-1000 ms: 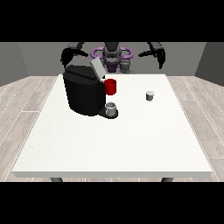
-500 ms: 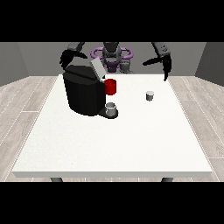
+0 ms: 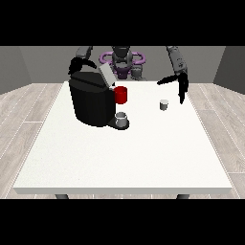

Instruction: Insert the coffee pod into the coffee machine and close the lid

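Black hand at view's right hangs above bench, fingers straight, spread from thumb, holding nothing. One small grey coffee pod stands on bench at about 7 o'clock of that hand, just beside, apart. Hand at view's left behind coffee machine (fingers: cannot tell). One machine, lid raised; one red part; one grey cup beneath.

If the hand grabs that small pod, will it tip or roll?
The pod stands upright, short and squat, so it probably resists tipping. It looks round, so once knocked over it would likely roll. The hand hovers open above it.
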Motion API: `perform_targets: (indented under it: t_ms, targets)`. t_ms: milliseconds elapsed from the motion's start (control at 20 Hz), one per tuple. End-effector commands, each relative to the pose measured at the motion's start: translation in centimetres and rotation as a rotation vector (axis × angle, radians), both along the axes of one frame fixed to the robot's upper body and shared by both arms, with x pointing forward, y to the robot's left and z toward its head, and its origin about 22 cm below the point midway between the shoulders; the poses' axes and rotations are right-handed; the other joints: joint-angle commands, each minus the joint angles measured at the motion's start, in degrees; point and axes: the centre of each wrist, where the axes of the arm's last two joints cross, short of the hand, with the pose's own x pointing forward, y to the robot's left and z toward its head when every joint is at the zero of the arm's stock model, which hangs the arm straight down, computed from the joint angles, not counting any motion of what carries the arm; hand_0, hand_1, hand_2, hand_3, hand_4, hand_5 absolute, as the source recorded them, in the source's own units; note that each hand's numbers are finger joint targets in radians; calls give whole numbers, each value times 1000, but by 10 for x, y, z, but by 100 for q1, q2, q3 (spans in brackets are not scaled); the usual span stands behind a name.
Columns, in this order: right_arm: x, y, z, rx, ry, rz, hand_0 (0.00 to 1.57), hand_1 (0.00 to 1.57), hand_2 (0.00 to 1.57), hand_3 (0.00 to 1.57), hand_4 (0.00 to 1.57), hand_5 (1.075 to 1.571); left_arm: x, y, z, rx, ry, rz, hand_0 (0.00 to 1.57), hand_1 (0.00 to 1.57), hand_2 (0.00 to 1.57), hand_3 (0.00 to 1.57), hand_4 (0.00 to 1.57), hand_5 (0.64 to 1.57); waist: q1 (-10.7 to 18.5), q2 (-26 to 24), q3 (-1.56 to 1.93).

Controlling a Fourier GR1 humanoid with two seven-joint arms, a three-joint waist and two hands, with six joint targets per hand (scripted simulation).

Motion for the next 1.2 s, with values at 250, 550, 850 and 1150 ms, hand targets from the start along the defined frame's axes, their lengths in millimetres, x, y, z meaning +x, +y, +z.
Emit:
perform_targets:
  t_ms: [250, 550, 850, 1150]
  targets:
    - [16, -8, -18, -42, 51, -48, 0, 0, 0, 0, 407, 1571, 22, -8, 11, 155, 76, -62, 0, 0, 113, 0, 0, 1571, 173, 163, 3]
    - [21, -4, -13, -44, 60, -39, 0, 0, 0, 0, 410, 1571, 24, -12, -14, 199, 84, -34, 446, 446, 606, 295, 0, 1571, 80, 164, 1]
    - [11, -15, -22, -45, 75, -21, 0, 0, 0, 0, 386, 1571, 15, 9, -20, 322, 135, -35, 704, 704, 775, 487, 0, 1571, -32, 194, 2]
    - [27, 12, 2, -23, 36, -30, 0, 0, 0, 0, 476, 1571, 29, 1, -14, 430, 108, -31, 547, 547, 697, 454, 0, 1571, -47, 406, 0]
